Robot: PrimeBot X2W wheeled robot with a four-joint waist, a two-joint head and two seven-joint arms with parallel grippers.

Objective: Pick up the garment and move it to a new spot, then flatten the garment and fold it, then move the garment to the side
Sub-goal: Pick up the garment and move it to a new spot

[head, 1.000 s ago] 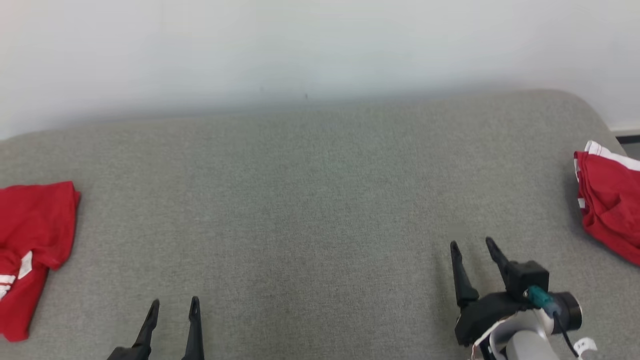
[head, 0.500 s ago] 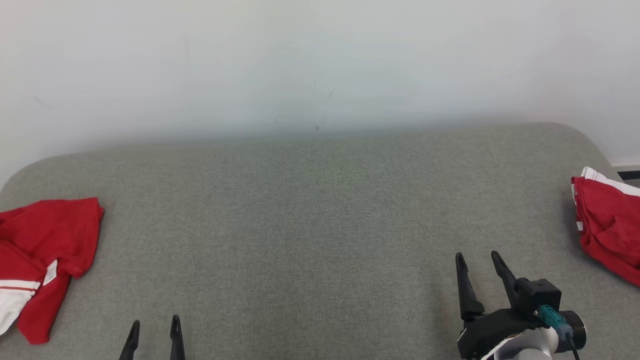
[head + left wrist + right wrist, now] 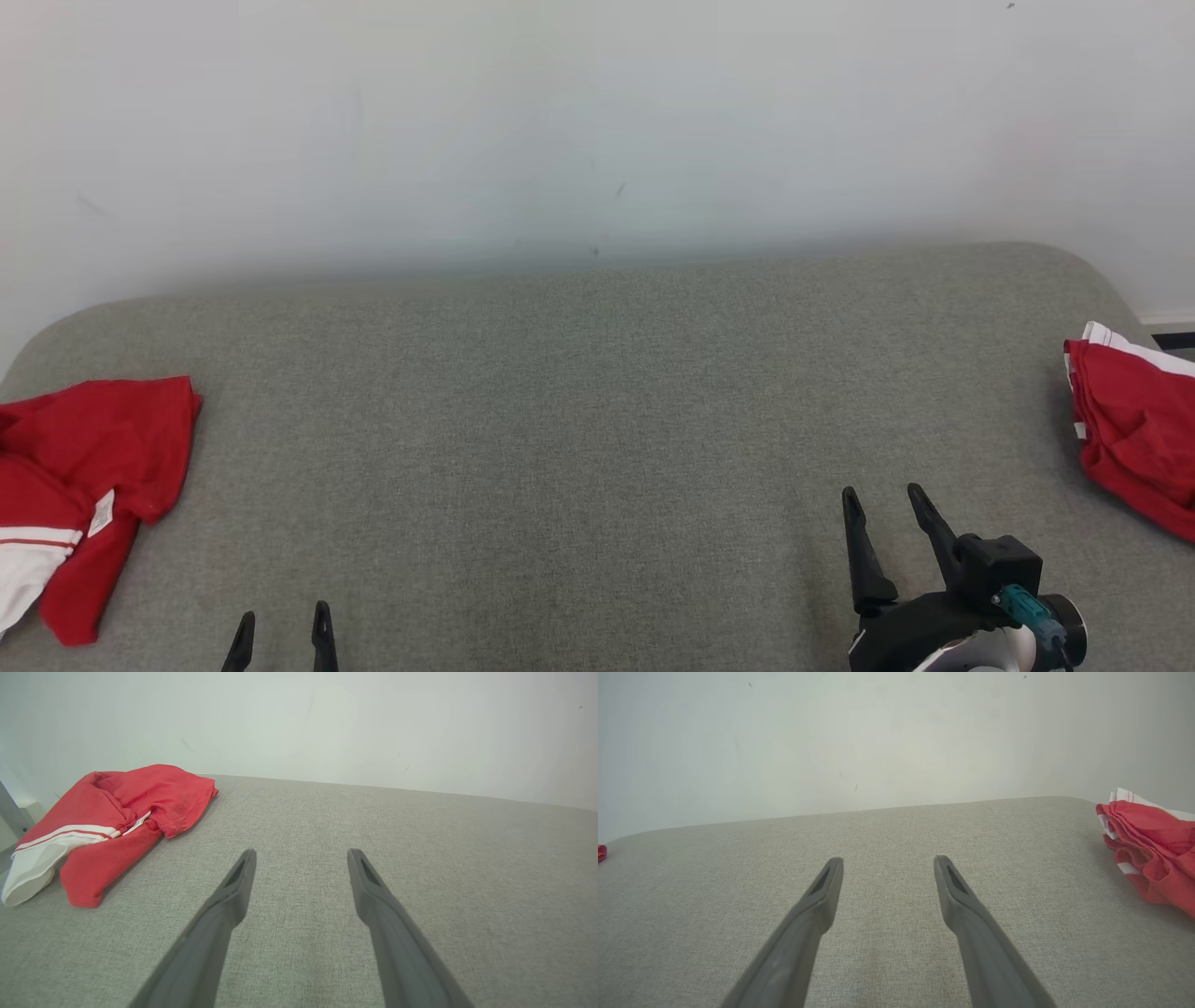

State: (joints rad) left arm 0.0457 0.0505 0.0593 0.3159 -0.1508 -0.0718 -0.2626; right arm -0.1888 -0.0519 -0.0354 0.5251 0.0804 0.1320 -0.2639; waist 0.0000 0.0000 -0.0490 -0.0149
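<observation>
A plain white wall [image 3: 597, 112] stood behind a wide padded surface [image 3: 597, 420] covered in grey woven fabric. The wall bore a few small dark specks [image 3: 595, 250] and faint scuffs. The surface met the wall along a soft, shadowed line, and its 2 far corners were rounded. Beyond the right corner ran a white skirting strip [image 3: 1162, 319] with a dark band [image 3: 1178, 340] beneath it. Light was even and diffuse. In the left wrist view, a grey slanted bar [image 3: 8, 809] stood at the left edge.
</observation>
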